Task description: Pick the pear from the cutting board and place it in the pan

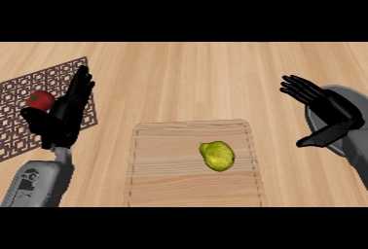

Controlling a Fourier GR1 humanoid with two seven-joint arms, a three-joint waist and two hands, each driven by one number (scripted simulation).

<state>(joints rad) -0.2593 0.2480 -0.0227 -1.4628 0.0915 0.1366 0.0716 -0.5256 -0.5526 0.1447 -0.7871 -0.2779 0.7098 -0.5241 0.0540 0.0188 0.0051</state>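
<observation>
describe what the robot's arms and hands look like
The left hand and right hand are black, with slender fingers and a thumb. The left forearm is a rounded grey casing with small dark markings; the right forearm is grey too.

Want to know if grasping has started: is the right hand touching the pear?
Apart. In the head view, bare cutting board and counter show between the open right hand and the pear.

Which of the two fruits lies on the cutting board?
The yellow-green pear; the red fruit sits on the patterned mat at left instead.
</observation>
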